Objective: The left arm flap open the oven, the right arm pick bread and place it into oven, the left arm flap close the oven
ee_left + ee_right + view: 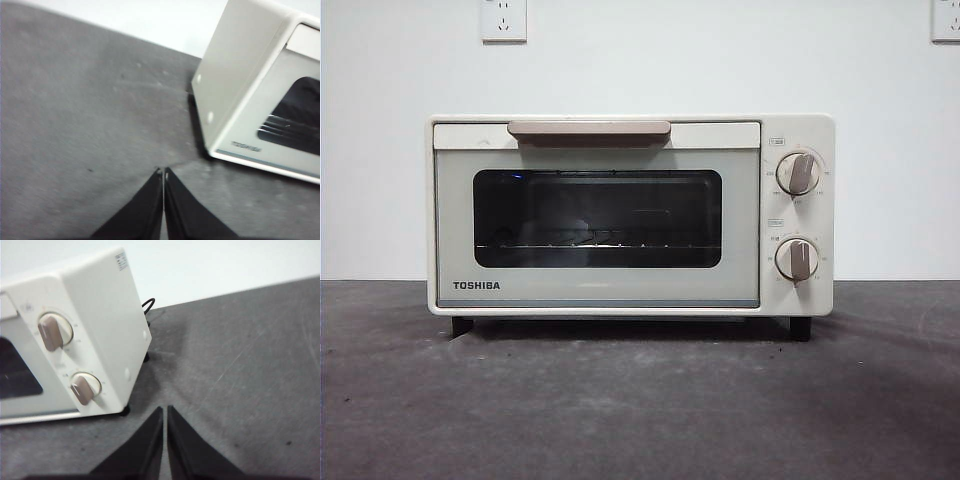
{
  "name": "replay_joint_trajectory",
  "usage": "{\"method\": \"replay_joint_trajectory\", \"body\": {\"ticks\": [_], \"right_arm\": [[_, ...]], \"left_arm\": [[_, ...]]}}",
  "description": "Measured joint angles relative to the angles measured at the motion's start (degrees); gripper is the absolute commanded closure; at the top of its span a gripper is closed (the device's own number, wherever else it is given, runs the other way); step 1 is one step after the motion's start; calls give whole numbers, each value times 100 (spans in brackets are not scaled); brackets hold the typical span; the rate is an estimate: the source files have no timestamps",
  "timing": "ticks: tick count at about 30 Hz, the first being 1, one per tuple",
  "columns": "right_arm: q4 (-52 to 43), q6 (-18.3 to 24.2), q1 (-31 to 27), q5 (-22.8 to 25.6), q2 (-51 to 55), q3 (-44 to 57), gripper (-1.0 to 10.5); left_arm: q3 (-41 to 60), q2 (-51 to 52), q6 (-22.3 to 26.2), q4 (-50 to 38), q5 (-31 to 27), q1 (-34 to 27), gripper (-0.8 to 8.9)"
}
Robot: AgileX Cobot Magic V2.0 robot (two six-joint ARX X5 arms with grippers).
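The cream-white TOSHIBA oven (600,290) stands in the middle of the table, its door closed and the beige handle (588,129) up at the top. A wire rack (600,245) shows through the dark window. The bread is hidden; behind the glass I make out only dim shapes. My left gripper (163,170) is shut and holds nothing, low over the table off the oven's (240,75) logo-side corner. Off the oven's (105,315) knob side, my right gripper (165,409) is also shut and holds nothing. Neither arm appears in the front view.
Grey table surface (640,410) stretches in front of and beside the oven. A white wall with two sockets (503,18) (946,18) stands behind. A black cable (148,304) loops behind the oven's knob-side rear corner.
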State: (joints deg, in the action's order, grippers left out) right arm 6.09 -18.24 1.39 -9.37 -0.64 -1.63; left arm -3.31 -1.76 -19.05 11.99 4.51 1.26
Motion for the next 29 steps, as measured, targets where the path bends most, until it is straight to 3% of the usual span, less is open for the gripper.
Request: {"method": "replay_joint_trajectory", "body": {"ticks": [7,14,20,24,29], "right_arm": [[369,-756,0,-315,-317,-970,937],[1368,-881,0,-975,-1014,-2280,937],[2129,-669,0,-1665,-1687,-3386,937],[2457,-348,24,-1971,-2061,-4138,937],[3040,127,238,-2232,-2479,-4922,938]], "left_arm": [[-1010,-791,-831,17,542,164,803],[-2457,-1943,-872,507,1078,402,803],[-3663,-2691,-658,1047,1668,638,803],[-4269,-3106,-354,1631,2356,785,803],[-4666,-3427,125,2135,2741,968,803]]}}
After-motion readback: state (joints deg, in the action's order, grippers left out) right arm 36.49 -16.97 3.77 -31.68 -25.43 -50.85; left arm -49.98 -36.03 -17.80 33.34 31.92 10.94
